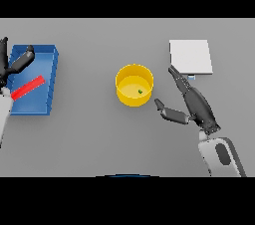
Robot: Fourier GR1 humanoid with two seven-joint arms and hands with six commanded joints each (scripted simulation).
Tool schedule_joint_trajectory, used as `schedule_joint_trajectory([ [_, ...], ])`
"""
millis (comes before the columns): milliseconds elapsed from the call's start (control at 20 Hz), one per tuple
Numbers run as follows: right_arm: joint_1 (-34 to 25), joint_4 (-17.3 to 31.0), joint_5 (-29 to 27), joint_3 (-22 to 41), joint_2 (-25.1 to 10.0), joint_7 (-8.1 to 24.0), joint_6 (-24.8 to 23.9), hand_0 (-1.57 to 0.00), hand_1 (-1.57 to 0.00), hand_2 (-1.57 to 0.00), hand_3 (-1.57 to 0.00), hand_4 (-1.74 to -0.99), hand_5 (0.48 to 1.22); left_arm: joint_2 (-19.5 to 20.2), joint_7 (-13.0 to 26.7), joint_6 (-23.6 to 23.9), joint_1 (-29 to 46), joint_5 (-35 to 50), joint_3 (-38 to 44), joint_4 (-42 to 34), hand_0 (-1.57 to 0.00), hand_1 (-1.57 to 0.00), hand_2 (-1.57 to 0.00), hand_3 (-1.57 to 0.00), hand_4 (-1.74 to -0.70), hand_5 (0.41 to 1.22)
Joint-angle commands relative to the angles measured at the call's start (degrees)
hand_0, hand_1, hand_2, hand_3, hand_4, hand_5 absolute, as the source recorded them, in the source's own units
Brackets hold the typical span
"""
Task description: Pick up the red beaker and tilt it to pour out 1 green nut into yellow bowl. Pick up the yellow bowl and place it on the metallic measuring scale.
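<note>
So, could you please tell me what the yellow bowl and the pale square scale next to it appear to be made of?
The round yellow bowl looks like matte plastic: uniform saturated colour, no reflections, though the look leaves it open. The flat square measuring scale is pale grey-white with an even, dull sheen, which fits brushed metal, but painted plastic would look the same.

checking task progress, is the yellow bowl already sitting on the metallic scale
No, the round yellow bowl stands on the grey table, well apart from the flat metallic measuring scale, with a small green nut inside.
</note>
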Motion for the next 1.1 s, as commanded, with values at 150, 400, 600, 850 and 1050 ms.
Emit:
schedule_joint_trajectory([
  [150,-8.56,3.33,7.45,4.66,-6.20,1.81,5.70,0.00,0.00,0.00,0.00,-1.151,0.672,-0.21,-1.26,-0.09,-0.40,-0.03,-0.39,0.02,-0.02,-0.01,-0.01,-0.01,-0.74,0.673],
  [400,-18.53,8.79,14.43,11.43,-10.89,-1.78,12.30,0.00,0.00,0.00,0.00,-1.217,0.676,0.14,-0.16,-0.30,-0.02,-0.11,-0.47,-0.54,0.00,0.00,0.00,0.00,-0.74,0.693],
  [600,-25.25,13.18,20.32,17.21,-13.51,-4.75,16.29,0.00,0.00,0.00,0.00,-1.223,0.703,0.58,-0.36,-0.72,0.48,-0.05,-0.52,-0.92,0.00,0.00,0.00,0.00,-0.74,0.702],
  [850,-30.27,19.62,24.13,22.50,-11.62,-6.53,18.73,0.00,0.00,0.00,0.00,-1.218,0.720,0.47,0.52,-0.63,0.37,0.08,-0.40,-1.04,0.00,0.00,0.00,0.00,-0.75,0.704],
  [1050,-33.38,23.21,24.36,24.29,-9.70,-7.16,21.32,0.00,0.00,0.00,0.00,-1.238,0.727,1.24,-1.04,-0.54,1.29,0.04,-0.13,-0.95,0.00,0.00,0.00,0.00,-0.74,0.698],
])
